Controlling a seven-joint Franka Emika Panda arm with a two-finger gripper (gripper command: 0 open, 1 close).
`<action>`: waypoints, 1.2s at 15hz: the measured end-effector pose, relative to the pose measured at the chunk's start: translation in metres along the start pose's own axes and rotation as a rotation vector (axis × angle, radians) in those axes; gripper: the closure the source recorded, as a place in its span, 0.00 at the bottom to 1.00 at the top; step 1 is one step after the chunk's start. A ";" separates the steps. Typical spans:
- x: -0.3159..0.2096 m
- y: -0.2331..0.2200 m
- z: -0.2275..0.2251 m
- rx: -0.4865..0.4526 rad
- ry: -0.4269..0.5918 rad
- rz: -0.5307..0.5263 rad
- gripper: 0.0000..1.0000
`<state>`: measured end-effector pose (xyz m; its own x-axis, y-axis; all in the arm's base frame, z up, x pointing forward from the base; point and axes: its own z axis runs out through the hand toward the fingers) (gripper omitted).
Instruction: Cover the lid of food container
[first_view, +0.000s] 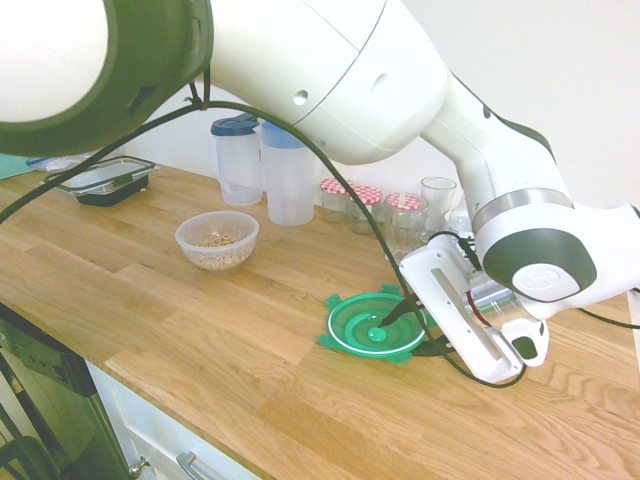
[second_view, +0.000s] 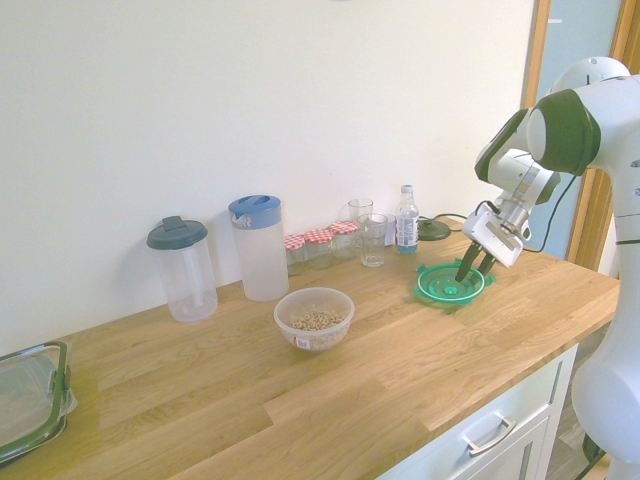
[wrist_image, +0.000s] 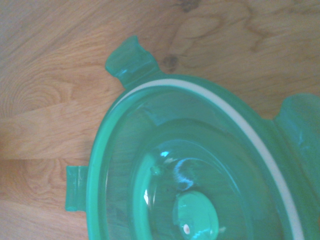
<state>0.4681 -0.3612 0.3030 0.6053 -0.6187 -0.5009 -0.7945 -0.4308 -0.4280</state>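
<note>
hand (first_view: 399, 338): fingers apart at the lid's rim, well away from the food container (first_view: 217, 256), no pinch visible
green lid (first_view: 375, 337): on the surface (first_view: 230, 360), right of the container in first exterior view
feel: probably light, bendy, kinda slippery
best hold: rim between tabs, imo

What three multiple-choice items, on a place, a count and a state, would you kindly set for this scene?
1. Where does the round translucent green plastic lid lie?
A on the round clear plastic bowl
B on the wooden counter
C in the drawer

2. How many glass jars wear red-and-white checked lids?
A three
B five
C one

3. How is the bowl?
A upside down
B empty
C uncovered, beige grains inside

Key:
1 B, wood surrounds the lid, apart from the bowl.
2 A, three checked tops stand in a row.
3 C, grains show through its open top.
</note>
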 end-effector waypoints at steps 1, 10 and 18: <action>0.000 0.001 0.000 0.001 0.001 0.002 1.00; 0.000 0.001 -0.001 0.002 0.001 0.002 1.00; -0.043 -0.051 -0.085 -0.150 0.112 0.014 1.00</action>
<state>0.4782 -0.3685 0.4099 0.5915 -0.6911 -0.4154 -0.8063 -0.5094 -0.3006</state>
